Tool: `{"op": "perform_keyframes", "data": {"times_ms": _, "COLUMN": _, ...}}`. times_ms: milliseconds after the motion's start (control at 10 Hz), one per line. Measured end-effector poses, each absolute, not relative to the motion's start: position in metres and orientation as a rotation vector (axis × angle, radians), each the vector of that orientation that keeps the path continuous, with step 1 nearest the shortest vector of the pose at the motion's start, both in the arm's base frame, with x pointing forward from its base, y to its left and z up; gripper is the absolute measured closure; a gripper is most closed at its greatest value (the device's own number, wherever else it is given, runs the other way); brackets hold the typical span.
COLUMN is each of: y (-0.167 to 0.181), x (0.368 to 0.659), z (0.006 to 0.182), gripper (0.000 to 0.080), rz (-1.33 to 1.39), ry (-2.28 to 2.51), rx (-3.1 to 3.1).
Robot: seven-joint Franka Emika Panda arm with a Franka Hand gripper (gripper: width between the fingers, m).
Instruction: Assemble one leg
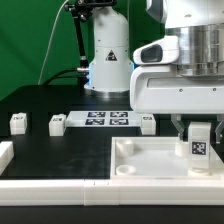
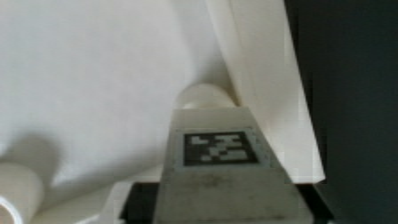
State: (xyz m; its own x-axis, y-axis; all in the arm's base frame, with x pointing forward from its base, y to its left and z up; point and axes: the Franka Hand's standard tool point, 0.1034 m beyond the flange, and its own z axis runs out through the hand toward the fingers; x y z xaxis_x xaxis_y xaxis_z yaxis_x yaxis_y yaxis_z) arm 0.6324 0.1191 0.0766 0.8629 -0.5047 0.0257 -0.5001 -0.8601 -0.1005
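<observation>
With the leg (image 1: 199,143) clamped in my gripper (image 1: 199,130), I am hemmed in by the tray's (image 1: 150,155) raised wall (image 2: 267,80), just beside the leg and perhaps touching it. The tray's floor lies open toward the exterior view's left. On the black table (image 1: 60,148), three loose legs (image 1: 18,122) (image 1: 56,123) (image 1: 147,122) and the marker board (image 1: 108,119) line the far strip, with bare room in front.

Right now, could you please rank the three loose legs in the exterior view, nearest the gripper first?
1. Nearest leg, beside the marker board's nearer end.
2. Middle leg, beyond the board's other end.
3. Farthest leg, the exterior view's far left.
</observation>
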Motion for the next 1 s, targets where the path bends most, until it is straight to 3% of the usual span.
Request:
{"op": "perform_keyframes", "data": {"times_ms": 900, "y": 0.1177, "x": 0.6324, "z": 0.0757, "gripper": 0.0509, "rz": 0.007, "ry": 1.895, "rx": -2.35}}
{"op": "perform_keyframes", "data": {"times_ms": 1000, "y": 0.1183, "x": 0.6323, "z": 0.0757, "gripper": 0.0294, "rz": 0.005, "ry": 1.867, "rx": -2.372}}
